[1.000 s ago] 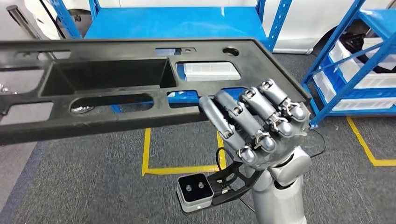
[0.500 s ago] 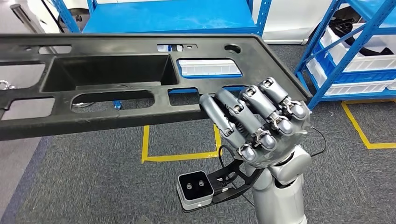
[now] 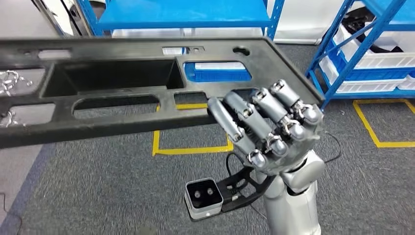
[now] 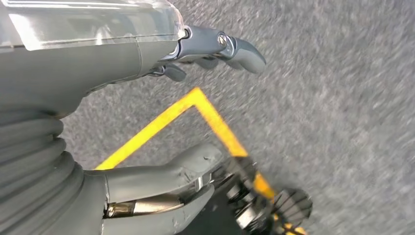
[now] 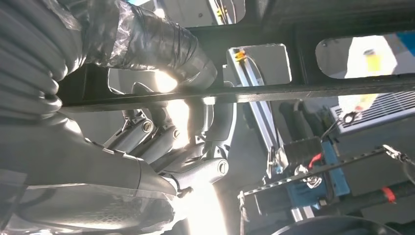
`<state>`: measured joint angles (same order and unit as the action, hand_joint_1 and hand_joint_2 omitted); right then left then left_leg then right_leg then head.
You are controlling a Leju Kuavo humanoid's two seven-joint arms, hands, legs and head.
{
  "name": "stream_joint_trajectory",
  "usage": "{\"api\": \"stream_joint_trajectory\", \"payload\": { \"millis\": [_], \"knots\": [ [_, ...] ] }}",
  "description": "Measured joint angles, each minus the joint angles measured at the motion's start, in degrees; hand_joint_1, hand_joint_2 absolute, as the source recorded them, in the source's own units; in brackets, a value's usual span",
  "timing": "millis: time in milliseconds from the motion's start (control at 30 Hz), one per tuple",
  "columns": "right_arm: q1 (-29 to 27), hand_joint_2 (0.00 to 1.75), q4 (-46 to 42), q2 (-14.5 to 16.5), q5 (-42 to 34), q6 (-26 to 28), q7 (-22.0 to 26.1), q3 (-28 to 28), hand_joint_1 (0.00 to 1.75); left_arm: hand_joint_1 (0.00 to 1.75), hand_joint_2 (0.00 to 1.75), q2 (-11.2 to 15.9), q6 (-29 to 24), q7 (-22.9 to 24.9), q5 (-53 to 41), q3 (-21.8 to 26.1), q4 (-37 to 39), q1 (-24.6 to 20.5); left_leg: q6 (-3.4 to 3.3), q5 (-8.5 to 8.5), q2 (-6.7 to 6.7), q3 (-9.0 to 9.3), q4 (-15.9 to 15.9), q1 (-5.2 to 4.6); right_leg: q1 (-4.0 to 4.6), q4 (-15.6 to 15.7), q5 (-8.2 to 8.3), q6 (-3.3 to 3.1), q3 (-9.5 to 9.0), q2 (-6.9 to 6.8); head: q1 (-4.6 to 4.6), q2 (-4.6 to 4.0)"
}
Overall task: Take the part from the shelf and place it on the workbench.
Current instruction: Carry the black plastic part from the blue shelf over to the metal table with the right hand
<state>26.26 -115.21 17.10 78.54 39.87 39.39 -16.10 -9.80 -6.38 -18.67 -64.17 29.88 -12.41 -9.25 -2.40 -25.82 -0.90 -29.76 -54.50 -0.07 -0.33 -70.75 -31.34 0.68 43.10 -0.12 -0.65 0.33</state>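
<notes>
Here, from my head, my right hand [image 3: 266, 128] has its fingers [image 3: 244, 117] curled up over the near edge of the long black part [image 3: 122, 81], which I hold level above the grey carpet [image 3: 98, 191], with blue shelving [image 3: 337, 63] beyond. At my left wrist, my left hand [image 4: 147, 117] holds nothing, thumb and fingers apart over the carpet and a yellow floor line [image 4: 215, 122]. At my right wrist, my fingers wrap the part's dark rail.

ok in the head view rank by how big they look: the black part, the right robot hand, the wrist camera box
1. black part, spanning most of the frame
2. right robot hand, holding the part's near edge
3. wrist camera box, smallest

All sit close to the camera, so this is apparent size only.
</notes>
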Motion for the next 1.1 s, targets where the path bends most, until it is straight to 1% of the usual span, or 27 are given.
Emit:
{"api": "stream_joint_trajectory", "payload": {
  "millis": [33,67,100,133,167,233,267,333,367,400,467,500,533,567,600,633,667,733,767,833,867,900,933,1000,1033,1067,1100],
  "knots": [
    [0.0,1.75,0.04,-0.04,0.01,0.0,0.0,0.01,1.75,0.0,1.75,-0.06,0.0,0.0,0.0,-0.01,0.0,0.04,0.13,0.81,-0.04,-1.23,-0.2,0.06,-0.21,-2.91,-0.04,0.28,-0.06,0.01,-0.01,0.0],
    [-0.01,1.75,0.09,-0.08,0.01,0.0,0.0,0.01,1.75,0.0,1.75,-0.09,0.0,0.0,0.0,-0.01,0.0,0.07,0.34,1.56,-0.09,-2.56,-0.53,0.16,-0.46,-4.39,1.31,0.56,-0.8,0.0,-0.01,0.0],
    [0.0,1.75,0.15,-0.12,0.01,0.0,0.0,0.02,1.75,0.0,1.75,-0.13,0.0,0.01,0.01,-0.01,0.0,0.08,0.6,2.22,-0.13,-3.92,-0.99,0.31,-0.72,-4.1,3.15,0.82,-2.36,-0.01,-0.02,0.0],
    [0.01,1.75,0.21,-0.15,0.01,0.0,0.0,0.02,1.75,0.0,1.75,-0.15,-0.01,0.03,0.01,-0.01,0.0,0.08,0.93,2.75,-0.13,-5.19,-1.6,0.46,-1.0,-1.92,4.37,1.04,-4.85,-0.02,-0.02,0.0],
    [0.06,1.75,0.27,-0.15,0.01,0.0,0.0,0.02,1.75,0.0,1.75,-0.17,-0.03,0.07,0.03,-0.01,0.0,0.07,1.25,3.13,-0.09,-6.36,-2.38,0.53,-1.16,1.82,4.2,1.21,-8.1,-0.02,-0.01,0.0],
    [0.23,1.75,0.39,-0.11,-0.03,0.0,0.0,0.02,1.75,0.0,1.75,-0.24,-0.16,0.13,0.09,-0.01,0.0,0.08,2.05,3.81,-0.01,-7.99,-3.77,0.57,-1.08,9.17,1.23,0.95,-13.27,0.14,-0.03,0.0],
    [0.31,1.75,0.46,-0.09,-0.07,0.0,0.0,0.02,1.75,0.0,1.75,-0.28,-0.24,0.15,0.14,-0.01,0.0,0.09,2.46,4.25,0.02,-8.49,-4.13,0.59,-0.82,11.19,0.05,0.62,-14.36,0.24,-0.03,0.0],
    [0.42,1.75,0.69,-0.08,-0.23,0.0,0.0,0.02,1.75,0.0,1.75,-0.34,-0.32,0.17,0.26,-0.01,0.0,0.14,3.34,4.94,0.1,-9.13,-4.35,0.84,-0.66,11.89,0.2,-0.44,-13.83,0.23,-0.03,0.0],
    [0.48,1.75,0.82,-0.04,-0.38,-0.01,0.0,0.02,1.75,0.0,1.75,-0.36,-0.33,0.21,0.31,-0.01,0.0,0.19,3.63,4.03,0.18,-9.59,-4.98,1.0,-0.64,11.94,0.84,-0.98,-13.34,0.14,-0.04,0.0],
    [0.53,1.75,0.96,0.01,-0.62,-0.01,0.0,0.02,1.75,0.0,1.75,-0.37,-0.33,0.25,0.36,-0.01,0.0,0.23,3.84,2.07,0.28,-10.23,-6.53,1.12,-0.72,12.06,1.55,-1.5,-12.74,0.01,-0.06,0.0],
    [0.58,1.75,1.28,0.1,-1.3,-0.02,-0.02,0.02,1.75,0.0,1.75,-0.38,-0.35,0.31,0.42,-0.01,0.0,0.26,4.06,-3.89,0.37,-11.84,-12.67,1.22,-0.51,12.12,3.0,-2.15,-11.26,-0.16,-0.1,0.0],
    [0.58,1.75,1.46,0.12,-1.63,-0.01,-0.08,0.01,1.75,0.0,1.75,-0.39,-0.44,0.31,0.39,-0.01,0.0,0.26,4.12,-5.97,0.37,-12.4,-16.2,1.23,-0.32,12.09,3.71,-2.32,-10.38,-0.23,-0.09,0.0],
    [0.56,1.75,1.67,0.12,-1.91,-0.01,-0.16,0.0,1.75,0.0,1.75,-0.4,-0.56,0.31,0.29,-0.01,0.01,0.25,4.11,-6.69,0.37,-12.51,-18.97,1.22,-0.12,12.05,4.42,-2.41,-9.45,-0.29,-0.1,0.0],
    [0.53,1.75,1.88,0.12,-2.17,-0.01,-0.21,-0.02,1.75,0.0,1.75,-0.42,-0.67,0.3,0.19,-0.01,0.03,0.24,4.02,-5.97,0.37,-11.92,-20.25,1.21,0.07,11.99,5.14,-2.45,-8.48,-0.32,-0.1,0.0],
    [0.5,1.75,2.15,0.12,-2.49,0.0,-0.21,-0.04,1.75,0.0,1.75,-0.43,-0.71,0.28,0.15,-0.01,0.04,0.21,3.8,-4.45,0.39,-10.48,-19.82,1.18,0.24,11.93,5.87,-2.45,-7.46,-0.31,-0.1,0.0],
    [0.48,1.75,2.48,0.11,-2.85,0.0,-0.15,-0.06,1.75,0.0,1.75,-0.45,-0.65,0.26,0.18,-0.01,0.05,0.15,3.47,-3.02,0.41,-8.08,-17.57,1.09,0.37,11.89,6.62,-2.43,-6.51,-0.26,-0.1,0.0],
    [0.46,1.75,2.85,0.11,-3.2,0.0,-0.08,-0.07,1.75,0.0,1.75,-0.44,-0.56,0.23,0.26,-0.01,0.05,0.06,3.01,-2.61,0.45,-4.78,-13.83,0.93,0.45,11.82,7.33,-2.34,-5.73,-0.19,-0.1,0.0],
    [0.46,1.75,3.53,0.08,-3.75,0.0,-0.02,-0.08,1.75,0.0,1.75,-0.43,-0.43,0.17,0.36,-0.01,0.01,-0.19,2.17,-4.15,0.51,1.55,-5.33,0.4,0.55,11.82,8.53,-1.93,-4.86,-0.17,-0.1,0.0],
    [0.46,1.75,3.84,0.06,-4.02,0.0,-0.01,-0.11,1.75,0.0,1.75,-0.43,-0.41,0.13,0.38,-0.01,-0.01,-0.31,1.84,-4.92,0.53,3.25,-2.67,0.09,0.48,11.94,9.12,-1.64,-4.74,-0.26,-0.1,0.0],
    [0.48,1.75,4.53,-0.03,-4.49,0.0,-0.01,-0.27,1.75,0.0,1.75,-0.46,-0.38,0.1,0.43,0.0,-0.02,-0.32,1.34,-4.29,0.46,3.38,-0.98,-0.12,0.32,12.43,10.18,-0.98,-4.58,-0.41,-0.08,0.0],
    [0.5,1.75,4.92,-0.14,-4.62,0.0,-0.01,-0.4,1.75,0.0,1.75,-0.48,-0.37,0.1,0.46,0.01,-0.01,-0.25,1.03,-3.41,0.35,3.01,-0.63,-0.11,0.21,12.29,9.74,-0.71,-4.25,-0.37,-0.08,0.0],
    [0.51,1.75,5.27,-0.28,-4.65,0.0,-0.02,-0.55,1.75,0.0,1.75,-0.5,-0.36,0.13,0.49,0.02,-0.01,-0.19,0.66,-2.55,0.24,2.47,-0.3,0.0,0.15,11.36,8.17,-0.47,-3.67,-0.28,-0.06,0.0],
    [0.51,1.75,5.59,-0.48,-4.63,0.0,-0.02,-0.69,1.75,0.0,1.75,-0.51,-0.36,0.14,0.51,0.04,0.0,-0.18,0.31,-1.68,0.13,1.77,-0.12,0.11,0.08,9.22,5.41,-0.28,-2.84,-0.19,-0.05,0.0],
    [0.49,1.75,6.16,-0.91,-4.52,0.0,-0.02,-0.99,1.75,0.0,1.75,-0.51,-0.35,0.16,0.55,0.05,0.0,-0.22,-0.14,-0.27,0.09,-0.08,-0.3,0.04,-0.03,2.57,-0.19,0.01,-1.18,-0.1,-0.04,0.0],
    [0.49,1.75,6.46,-1.14,-4.46,0.0,-0.02,-1.12,1.75,0.0,1.75,-0.52,-0.35,0.2,0.57,0.06,0.0,-0.2,-0.16,0.39,0.09,-1.15,-0.51,0.04,-0.08,-0.72,-1.25,0.17,-0.78,-0.09,-0.04,0.0],
    [0.48,1.75,6.77,-1.34,-4.39,0.0,-0.02,-1.24,1.75,0.0,1.75,-0.52,-0.36,0.28,0.6,0.06,0.0,-0.16,-0.06,0.99,0.08,-2.25,-0.8,0.06,-0.16,-2.74,-0.72,0.31,-0.99,-0.09,-0.04,0.0],
    [0.48,1.75,7.08,-1.53,-4.36,0.0,-0.01,-1.33,1.75,0.0,1.75,-0.52,-0.37,0.38,0.63,0.06,0.0,-0.12,0.06,1.56,0.07,-3.43,-1.2,0.09,-0.27,-3.21,0.83,0.42,-1.97,-0.1,-0.04,0.0]
  ]
}}
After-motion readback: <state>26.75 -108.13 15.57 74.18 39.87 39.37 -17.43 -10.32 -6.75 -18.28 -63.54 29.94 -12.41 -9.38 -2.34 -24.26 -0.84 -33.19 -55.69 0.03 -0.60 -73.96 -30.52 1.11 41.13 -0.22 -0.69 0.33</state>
